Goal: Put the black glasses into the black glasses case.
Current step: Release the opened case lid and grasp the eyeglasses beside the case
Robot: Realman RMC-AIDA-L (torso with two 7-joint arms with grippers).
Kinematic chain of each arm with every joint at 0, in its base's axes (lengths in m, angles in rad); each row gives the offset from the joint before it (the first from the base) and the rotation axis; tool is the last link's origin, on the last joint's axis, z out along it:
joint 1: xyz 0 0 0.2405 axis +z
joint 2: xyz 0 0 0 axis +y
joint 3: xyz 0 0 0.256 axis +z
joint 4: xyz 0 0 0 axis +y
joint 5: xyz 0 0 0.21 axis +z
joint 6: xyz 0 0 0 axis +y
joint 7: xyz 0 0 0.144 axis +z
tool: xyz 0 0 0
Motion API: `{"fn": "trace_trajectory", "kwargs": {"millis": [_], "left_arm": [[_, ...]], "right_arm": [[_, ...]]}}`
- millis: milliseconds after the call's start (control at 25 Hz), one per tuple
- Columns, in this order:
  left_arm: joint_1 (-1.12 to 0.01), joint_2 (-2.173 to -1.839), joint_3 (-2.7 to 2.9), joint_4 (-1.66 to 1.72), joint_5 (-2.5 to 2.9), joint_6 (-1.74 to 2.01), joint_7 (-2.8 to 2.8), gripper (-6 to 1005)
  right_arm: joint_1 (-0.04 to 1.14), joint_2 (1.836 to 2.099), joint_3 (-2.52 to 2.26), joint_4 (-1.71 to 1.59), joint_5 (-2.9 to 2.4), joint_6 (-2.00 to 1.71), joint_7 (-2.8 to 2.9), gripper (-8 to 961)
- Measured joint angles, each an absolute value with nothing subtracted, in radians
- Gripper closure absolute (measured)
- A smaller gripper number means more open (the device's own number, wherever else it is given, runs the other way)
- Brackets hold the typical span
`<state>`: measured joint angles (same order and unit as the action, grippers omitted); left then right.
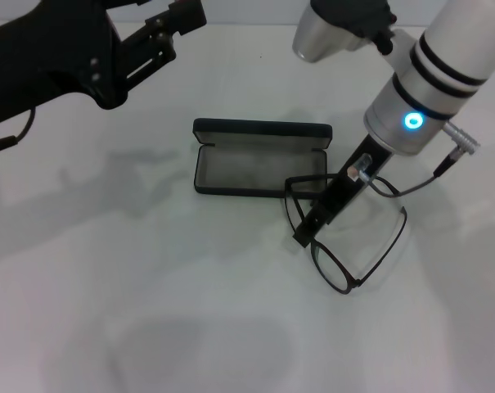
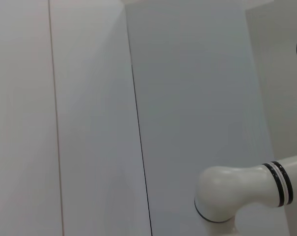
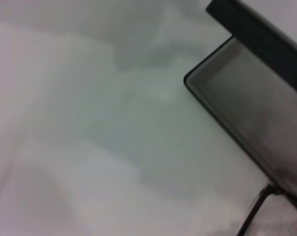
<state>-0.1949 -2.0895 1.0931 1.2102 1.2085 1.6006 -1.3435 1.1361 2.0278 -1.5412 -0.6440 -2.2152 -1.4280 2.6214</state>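
The black glasses case (image 1: pixel 239 170) lies open in the middle of the white table, its lid (image 1: pixel 262 131) standing up at the far side and the grey lining bare. The black glasses (image 1: pixel 357 246) sit just to the right of it, one lens rim against the case's front right corner. My right gripper (image 1: pixel 306 233) reaches down onto the frame near the bridge, its fingers still apart but closing. In the right wrist view a corner of the black glasses case (image 3: pixel 246 98) and a bit of the black glasses (image 3: pixel 254 216) show. My left gripper (image 1: pixel 182 20) hangs high at the far left, away from both.
The white table (image 1: pixel 149 311) stretches bare in front of and left of the case. The left wrist view shows only pale wall panels (image 2: pixel 89 118) and a white joint of the right arm (image 2: pixel 227 196).
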Motion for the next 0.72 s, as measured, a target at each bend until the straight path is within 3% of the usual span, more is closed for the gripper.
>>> {"fn": "trace_trajectory", "kwargs": {"millis": [600, 720], "left_arm": [[-0.209, -2.091, 1.094, 1.16, 1.21, 1.603, -1.342, 684], [-0.207, -2.091, 1.094, 1.159, 1.21, 1.603, -1.342, 685]], "right_arm": [[1.101, 2.028, -1.603, -0.634, -2.144, -1.379, 2.592, 471], [1.092, 2.028, -1.604, -0.633, -2.139, -1.374, 2.591, 553]]}}
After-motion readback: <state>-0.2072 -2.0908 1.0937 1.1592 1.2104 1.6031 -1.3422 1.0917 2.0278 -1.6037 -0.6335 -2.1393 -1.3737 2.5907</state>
